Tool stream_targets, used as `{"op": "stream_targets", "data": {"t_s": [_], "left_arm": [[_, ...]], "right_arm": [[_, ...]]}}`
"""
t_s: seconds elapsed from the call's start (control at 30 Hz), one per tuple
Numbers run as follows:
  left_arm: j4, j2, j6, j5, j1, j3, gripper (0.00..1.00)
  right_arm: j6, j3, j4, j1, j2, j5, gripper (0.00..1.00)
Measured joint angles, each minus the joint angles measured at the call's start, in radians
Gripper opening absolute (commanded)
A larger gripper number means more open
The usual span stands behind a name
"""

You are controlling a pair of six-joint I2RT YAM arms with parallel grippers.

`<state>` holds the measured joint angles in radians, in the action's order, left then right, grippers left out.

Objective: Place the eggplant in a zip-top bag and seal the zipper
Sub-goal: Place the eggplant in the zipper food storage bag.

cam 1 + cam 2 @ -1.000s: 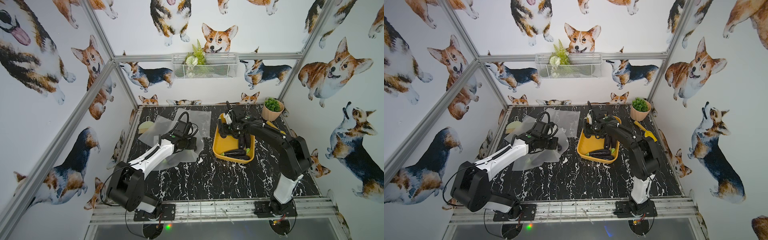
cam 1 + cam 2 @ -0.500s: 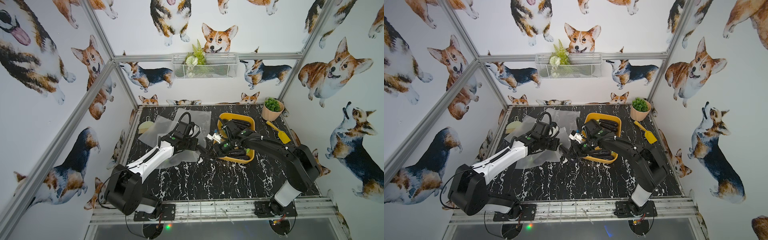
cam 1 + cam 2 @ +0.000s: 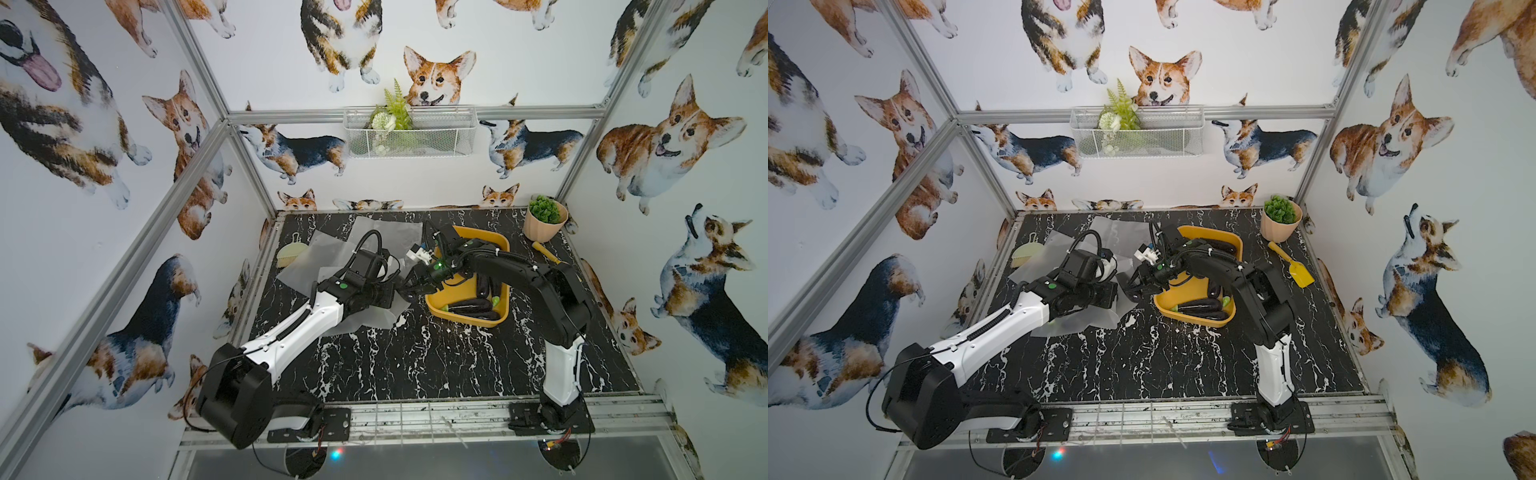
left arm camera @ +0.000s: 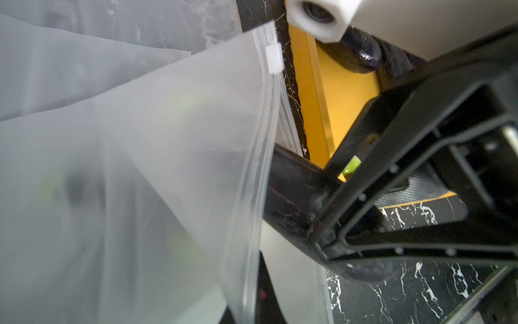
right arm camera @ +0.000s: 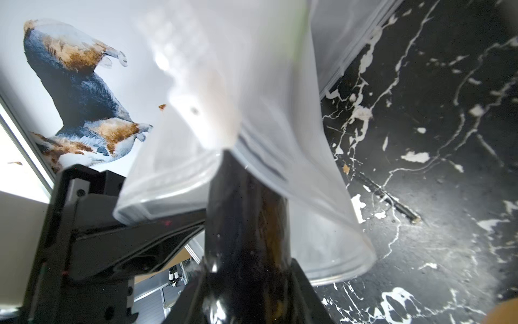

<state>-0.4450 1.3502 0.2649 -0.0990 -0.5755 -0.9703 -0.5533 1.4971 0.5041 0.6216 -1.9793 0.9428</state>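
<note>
Right pincer (image 3: 1133,291) holds the eggplant (image 5: 246,224) at the mouth of the zip-top bag (image 4: 168,168), which left pincer (image 3: 395,297) clamps.

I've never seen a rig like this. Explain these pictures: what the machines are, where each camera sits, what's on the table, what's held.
Two robot arms stand at a black marbled table, each ending in a two-fingered gripper. Two pictures look down from one overhead stereo camera; two come from cameras on the arms' wrists. The left gripper is shut on the rim of a frosted zip-top bag, holding its mouth up. The right gripper is shut on a dark eggplant, whose tip is just inside that mouth. On the table: a yellow tray with more eggplants, spare bags, a potted plant, a yellow scoop and a pale brush.
</note>
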Motion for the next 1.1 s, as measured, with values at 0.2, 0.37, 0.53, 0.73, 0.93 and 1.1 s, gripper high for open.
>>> {"op": "stream_targets", "data": {"t_s": [0.2,0.37,0.53,0.73,0.93,1.1], "left_arm": [[-0.006,-0.003,0.000,-0.001,0.001,0.001,0.00],[-0.005,-0.007,0.007,-0.013,0.001,0.001,0.00],[0.011,0.001,0.067,-0.048,0.044,0.005,0.00],[0.020,0.031,0.126,-0.077,0.061,-0.014,0.00],[0.024,0.055,0.138,-0.084,0.068,-0.045,0.00],[0.027,0.056,0.138,-0.110,0.068,-0.045,0.00]], "right_arm": [[-0.029,0.040,-0.001,-0.005,-0.043,0.000,0.37],[-0.047,0.199,0.060,0.020,-0.106,-0.035,0.61],[-0.073,0.166,0.055,-0.005,-0.054,-0.081,0.62],[-0.106,-0.032,-0.002,-0.047,0.109,-0.138,0.50],[-0.105,-0.141,-0.029,0.021,0.163,-0.214,0.35],[-0.129,-0.141,-0.089,0.064,0.133,-0.303,0.35]]}}
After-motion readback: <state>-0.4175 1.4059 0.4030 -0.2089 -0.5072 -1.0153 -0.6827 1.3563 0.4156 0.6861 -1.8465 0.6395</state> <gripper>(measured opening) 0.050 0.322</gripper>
